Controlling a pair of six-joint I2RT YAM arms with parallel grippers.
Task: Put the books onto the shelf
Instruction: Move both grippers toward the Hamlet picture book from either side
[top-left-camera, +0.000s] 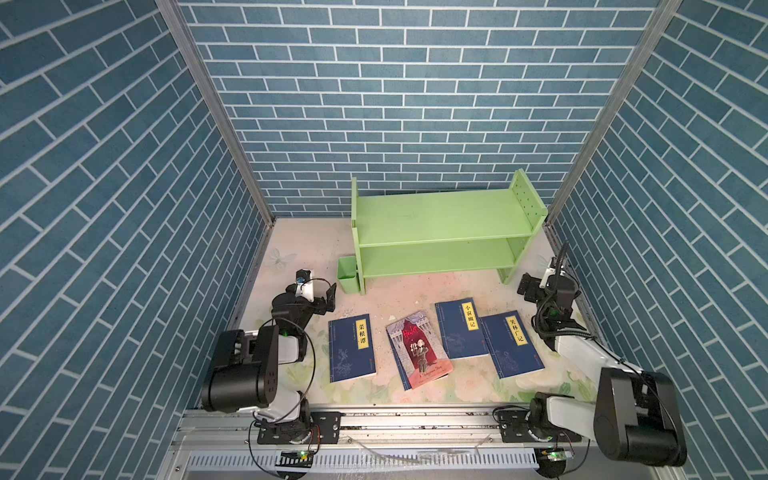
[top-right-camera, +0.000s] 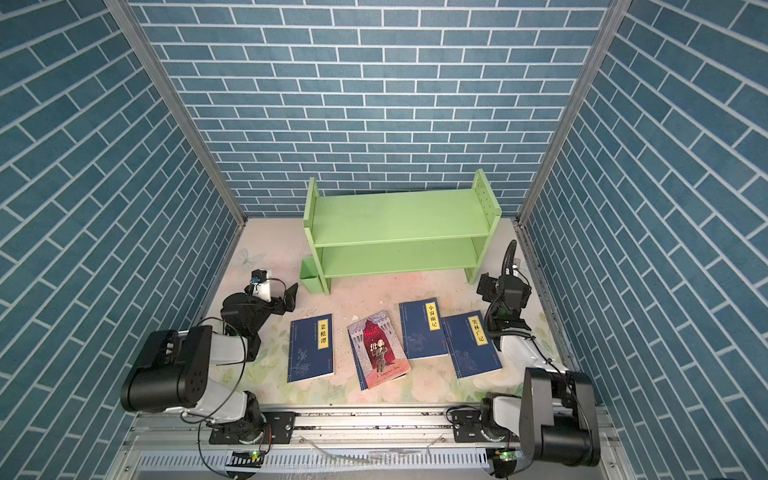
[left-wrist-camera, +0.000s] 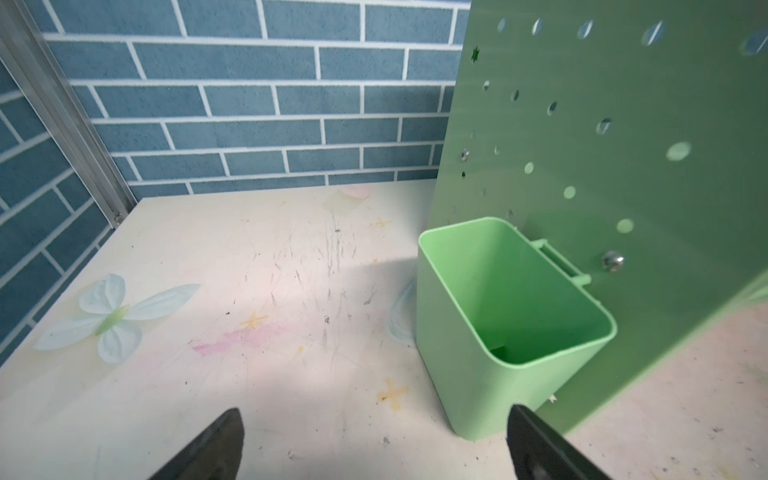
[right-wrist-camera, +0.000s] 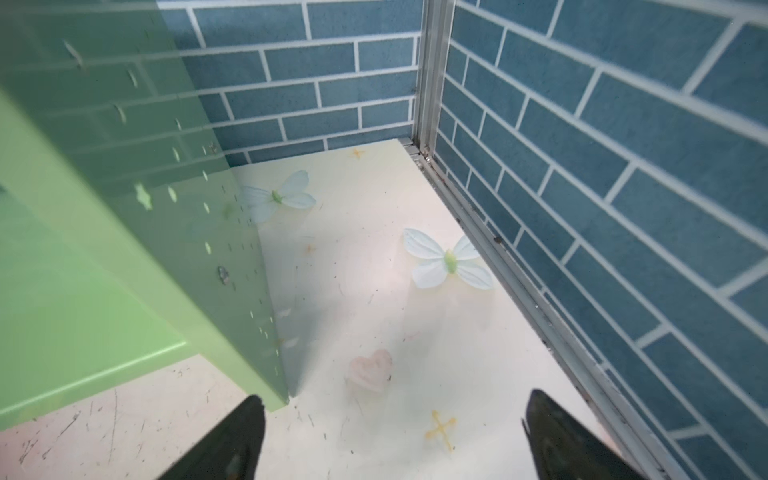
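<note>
Shelf: the light green shelf (top-left-camera: 440, 216) (top-right-camera: 399, 216) stands at the back of the bench (top-left-camera: 395, 299), close to the blue brick wall (top-left-camera: 395, 104).
Cup: a small green cup (left-wrist-camera: 478, 340) hangs on the shelf's side panel with holes, on the side of the left arm.
Books: all five lie flat with the cover up, the red-and-grey one on top of a blue one, in a row in front of the shelf and apart from it, as both top views show.
Left blue book: the left blue book (top-left-camera: 351, 349) (top-right-camera: 311, 349) lies alone, touching no other book; it is the one nearest to the left arm.
Red book: the red-and-grey book (top-left-camera: 417, 349) (top-right-camera: 378, 351) lies in the middle of the row, a little turned.
Middle blue book: the middle blue book (top-left-camera: 459, 330) is just beside the red-and-grey book.
Right blue book: the right blue book (top-left-camera: 511, 345) meets the middle blue book at its edge and seems to lie a little over it, but this is not sure from above.
Left tool: the left tool (left-wrist-camera: 374, 411) (top-left-camera: 330, 297) hangs low over the bench near the cup; it is released, the fingers stand wide apart with only bare bench between them.
Right tool: the right tool (right-wrist-camera: 395, 397) (top-left-camera: 524, 286) is beside the shelf's right foot, well apart from the books; it is also released, fingers spread wide and grasping nothing.
</note>
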